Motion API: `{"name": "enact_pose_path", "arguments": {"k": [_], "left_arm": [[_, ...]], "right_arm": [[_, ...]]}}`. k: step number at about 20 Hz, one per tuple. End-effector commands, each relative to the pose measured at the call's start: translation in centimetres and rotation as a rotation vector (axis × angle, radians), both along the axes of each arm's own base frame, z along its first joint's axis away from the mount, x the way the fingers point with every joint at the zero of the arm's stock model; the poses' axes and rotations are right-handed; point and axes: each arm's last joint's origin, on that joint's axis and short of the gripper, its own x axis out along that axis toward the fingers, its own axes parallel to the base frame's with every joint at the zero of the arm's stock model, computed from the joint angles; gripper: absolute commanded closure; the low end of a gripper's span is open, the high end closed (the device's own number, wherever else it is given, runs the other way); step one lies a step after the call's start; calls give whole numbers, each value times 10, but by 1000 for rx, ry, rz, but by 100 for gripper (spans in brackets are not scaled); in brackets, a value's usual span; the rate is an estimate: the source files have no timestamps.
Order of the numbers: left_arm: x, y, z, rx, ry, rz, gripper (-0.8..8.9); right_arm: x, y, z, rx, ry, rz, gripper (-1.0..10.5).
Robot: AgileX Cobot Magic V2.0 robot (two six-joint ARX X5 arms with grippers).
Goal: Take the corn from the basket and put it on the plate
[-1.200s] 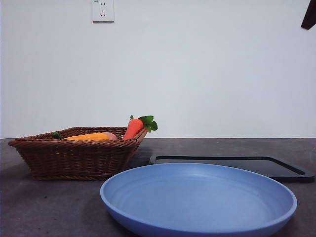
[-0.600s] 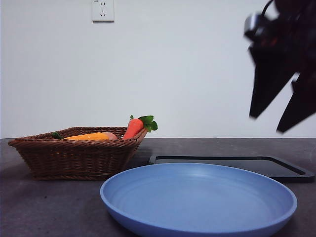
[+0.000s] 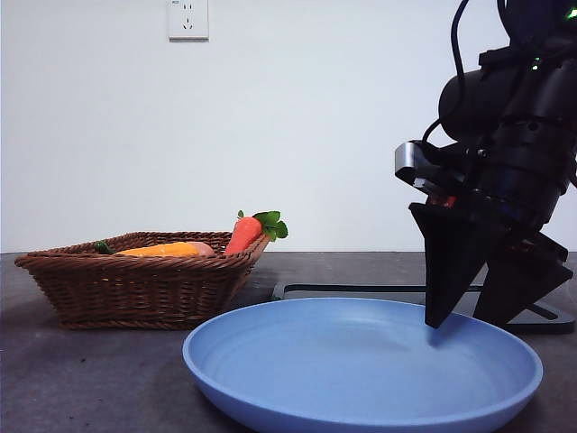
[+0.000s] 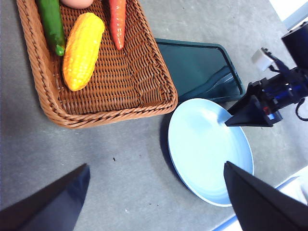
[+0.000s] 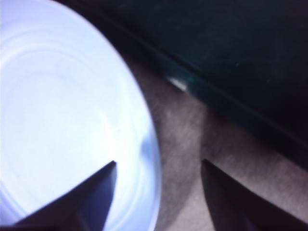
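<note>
- The corn [image 4: 83, 50] lies in the basket [image 4: 159, 98], on the woven floor, between a green cucumber [image 4: 51, 24] and a carrot [image 4: 117, 21]; it touches neither jaw of either gripper.
- In the front view only the corn's top [image 3: 162, 250] shows above the basket's rim [image 3: 135, 289], with the carrot [image 3: 243, 234] propped on the rim and its green leaves sticking up.
- A pale-orange ball [image 4: 77, 3] sits at the basket's far end, cut off by the picture edge.
- The plate [image 3: 361, 370] stands on the grey bench [image 4: 96, 159] just beside the basket, bare, with nothing on it.
- A black tray [image 4: 202, 67] lies on the bench beside both basket and plate.
- The right gripper [image 3: 476, 316] hangs low over the plate's rim on the tray side, its 2 jaws spread apart and holding nothing; its own camera shows 1 jaw over the plate [image 5: 57, 120] and the other over the bench strip between plate and tray [image 5: 231, 72].
- The left wrist view also catches that right gripper [image 4: 250, 113] at the plate's edge.
- The left gripper [image 4: 156, 192] is high above the bench, well apart from the basket, jaws spread wide and empty.
- A white wall socket [image 3: 187, 18] is on the wall behind.
</note>
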Motion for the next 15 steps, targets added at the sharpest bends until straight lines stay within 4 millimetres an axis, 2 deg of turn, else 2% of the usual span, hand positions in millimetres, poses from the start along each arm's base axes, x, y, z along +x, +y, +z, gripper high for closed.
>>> {"name": "enact_pose_path", "arguments": {"k": [1, 3, 6, 8, 12, 15], "left_arm": [[1, 0, 5, -7, -21, -2, 362], [1, 0, 5, -6, -24, -1, 362], [2, 0, 5, -6, -23, -1, 362], [2, 0, 6, -6, -31, -1, 362], [6, 0, 9, -13, -61, 4, 362], [12, -3, 15, 4, -62, -18, 362]], "right_arm": [[5, 4, -4, 1, 3, 1, 770], [5, 4, -5, 0, 4, 1, 843], [6, 4, -7, -2, 10, 1, 878], [6, 4, -9, -5, 17, 1, 941], [6, 4, -8, -3, 15, -2, 945], [1, -1, 7, 6, -9, -15, 945]]}}
